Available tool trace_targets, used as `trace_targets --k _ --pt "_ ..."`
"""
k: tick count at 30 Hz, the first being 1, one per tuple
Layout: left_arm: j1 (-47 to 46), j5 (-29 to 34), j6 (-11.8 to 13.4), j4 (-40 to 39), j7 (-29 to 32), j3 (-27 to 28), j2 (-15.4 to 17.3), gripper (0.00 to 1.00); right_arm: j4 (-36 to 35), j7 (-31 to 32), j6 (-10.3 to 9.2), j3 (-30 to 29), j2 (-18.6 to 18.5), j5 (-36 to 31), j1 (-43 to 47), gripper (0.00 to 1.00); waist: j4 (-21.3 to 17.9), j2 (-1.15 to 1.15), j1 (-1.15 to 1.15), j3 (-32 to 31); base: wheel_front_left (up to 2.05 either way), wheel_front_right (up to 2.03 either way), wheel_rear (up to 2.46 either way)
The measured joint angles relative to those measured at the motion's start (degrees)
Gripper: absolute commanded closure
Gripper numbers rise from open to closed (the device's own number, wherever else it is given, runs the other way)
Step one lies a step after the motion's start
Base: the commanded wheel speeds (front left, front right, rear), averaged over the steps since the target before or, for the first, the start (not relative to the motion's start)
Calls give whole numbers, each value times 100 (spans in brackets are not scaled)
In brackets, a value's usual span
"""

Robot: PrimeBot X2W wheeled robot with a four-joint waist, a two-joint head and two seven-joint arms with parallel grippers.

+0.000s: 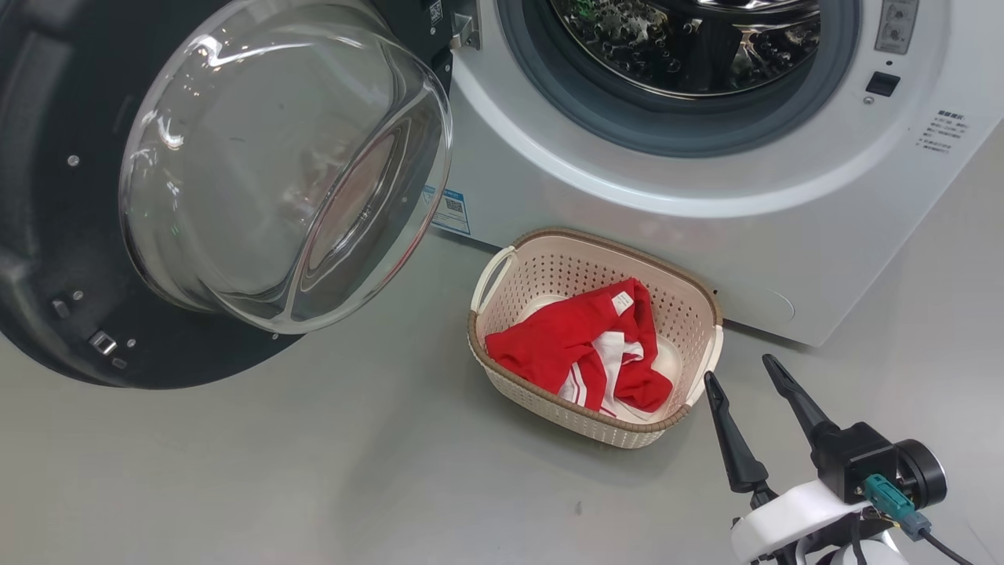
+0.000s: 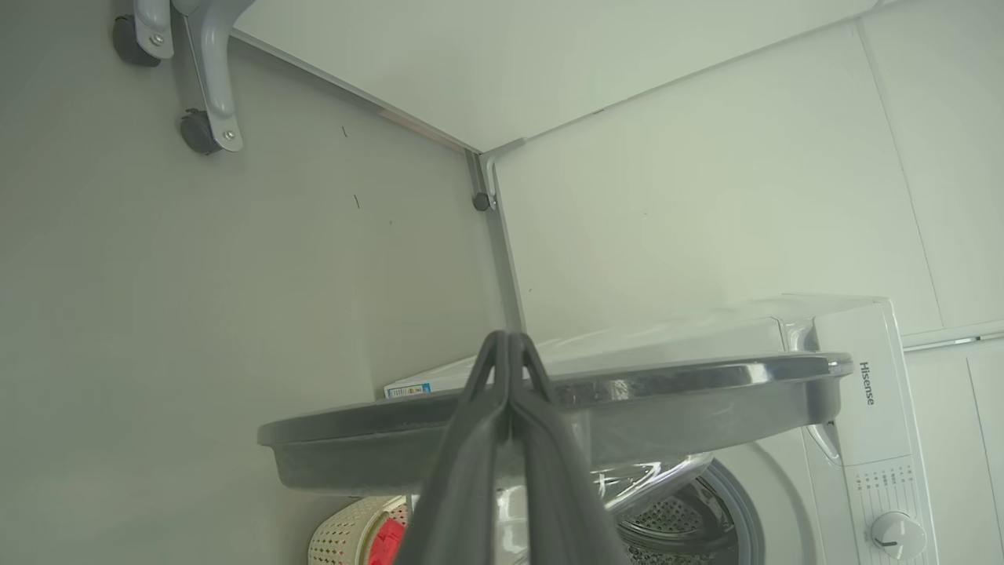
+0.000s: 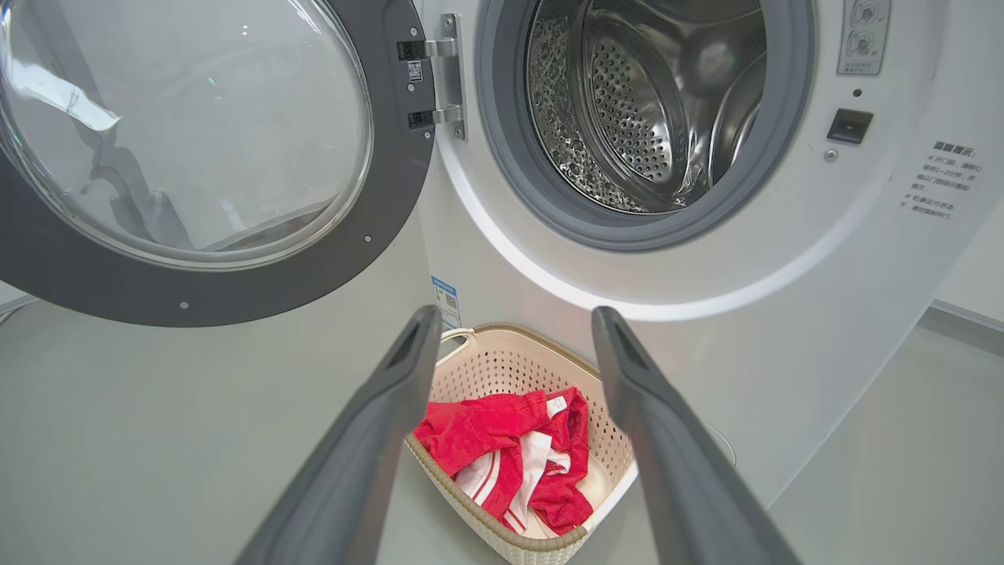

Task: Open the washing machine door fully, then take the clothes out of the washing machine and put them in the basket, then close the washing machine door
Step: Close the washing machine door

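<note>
The washing machine door (image 1: pixel 282 165) hangs swung wide open at the left, its glass bowl facing out. The washing machine (image 1: pixel 784 235) shows bare steel in its drum (image 3: pixel 651 102). On the floor in front stands the basket (image 1: pixel 580 271) with the red and white clothes (image 1: pixel 572 345) inside. My right gripper (image 1: pixel 739 370) is open and holds nothing, just right of the basket; in its wrist view the right gripper (image 3: pixel 515 314) frames the basket (image 3: pixel 510 369) and the clothes (image 3: pixel 502 431). My left gripper (image 2: pixel 508 339) is shut and holds nothing, by the outer edge of the door (image 2: pixel 706 392); contact cannot be told.
Grey floor stretches in front and to the left of the basket. A blue sticker (image 1: pixel 451 208) sits low on the machine's front. The door hinge (image 3: pixel 447 78) is left of the drum opening. A frame on castors (image 2: pixel 196 129) stands beyond the door. White walls are behind the machine.
</note>
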Motion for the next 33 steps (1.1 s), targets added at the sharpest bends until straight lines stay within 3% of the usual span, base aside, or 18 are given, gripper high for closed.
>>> trace_targets --k 23,33 --pt "-817 -109 -11 825 586 -313 -69 100 -220 199 -4 -22 -114 -59 -163 0 -203 0 0 380 0 0 0" --pt "-911 -388 -146 1028 1113 -466 -81 100 -270 226 -8 -22 -114 -60 -218 0 -161 0 0 428 0 0 0"
